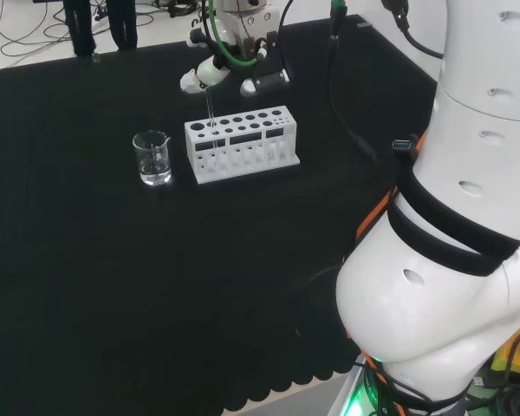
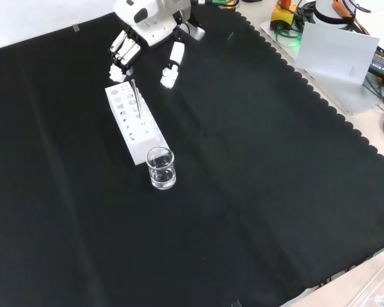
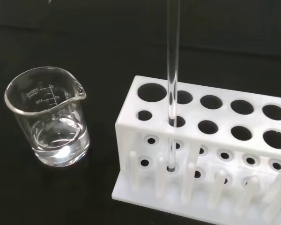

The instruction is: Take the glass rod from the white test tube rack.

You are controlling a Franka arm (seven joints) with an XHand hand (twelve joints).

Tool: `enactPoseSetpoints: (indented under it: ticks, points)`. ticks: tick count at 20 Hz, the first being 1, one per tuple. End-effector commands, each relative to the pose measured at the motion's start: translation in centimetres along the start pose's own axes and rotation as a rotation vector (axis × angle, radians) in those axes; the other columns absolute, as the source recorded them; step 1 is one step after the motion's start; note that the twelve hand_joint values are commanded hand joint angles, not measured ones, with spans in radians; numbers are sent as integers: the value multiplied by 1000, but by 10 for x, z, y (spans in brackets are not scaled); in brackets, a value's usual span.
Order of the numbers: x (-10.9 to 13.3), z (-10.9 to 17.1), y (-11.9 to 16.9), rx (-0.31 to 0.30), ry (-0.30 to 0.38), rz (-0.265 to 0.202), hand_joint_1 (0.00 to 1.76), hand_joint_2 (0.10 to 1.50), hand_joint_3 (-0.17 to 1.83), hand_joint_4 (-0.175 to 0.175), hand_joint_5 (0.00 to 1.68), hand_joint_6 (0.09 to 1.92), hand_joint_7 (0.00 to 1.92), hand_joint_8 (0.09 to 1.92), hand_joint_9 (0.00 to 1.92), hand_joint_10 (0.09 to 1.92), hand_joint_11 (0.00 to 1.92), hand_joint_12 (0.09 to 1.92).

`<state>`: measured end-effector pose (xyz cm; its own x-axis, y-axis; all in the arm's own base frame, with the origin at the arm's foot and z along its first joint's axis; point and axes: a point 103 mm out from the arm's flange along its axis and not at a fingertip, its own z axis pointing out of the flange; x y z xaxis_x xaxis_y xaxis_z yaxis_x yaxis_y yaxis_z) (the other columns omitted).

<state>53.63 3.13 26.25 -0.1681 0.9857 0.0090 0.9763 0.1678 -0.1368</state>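
robot hand [image 1: 210,74] above the white test tube rack [image 1: 243,144], fingers apparently pinching the glass rod's [image 3: 172,70] top. rod upright in the second hole from the beaker [image 1: 152,158] end. risk: tilting mid-lift, jamming or tipping the rack.

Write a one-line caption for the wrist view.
Glass rod standing in the white test tube rack, beside a beaker holding clear liquid.

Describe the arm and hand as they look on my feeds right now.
The arm is built of big, rounded, glossy white links with small dimples, and a black band crosses it, with an orange edge beside that. The hand is white with black parts; its fingers are white segments with black between them. Green and black cables run near the wrist.
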Motion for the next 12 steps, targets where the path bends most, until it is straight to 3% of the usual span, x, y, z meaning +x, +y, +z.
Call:
enactPoseSetpoints:
  ticks: [1, 12]
  points:
    - [3, -9, 3, -26, 23, -49, 616, 877, 472, -175, 404, 87, 329, 867, 734, 841, 424, 1366]
    - [-3, -1, 14, -53, -8, -6, 680, 871, 491, -175, 520, 143, 590, 872, 1026, 858, 911, 1221]
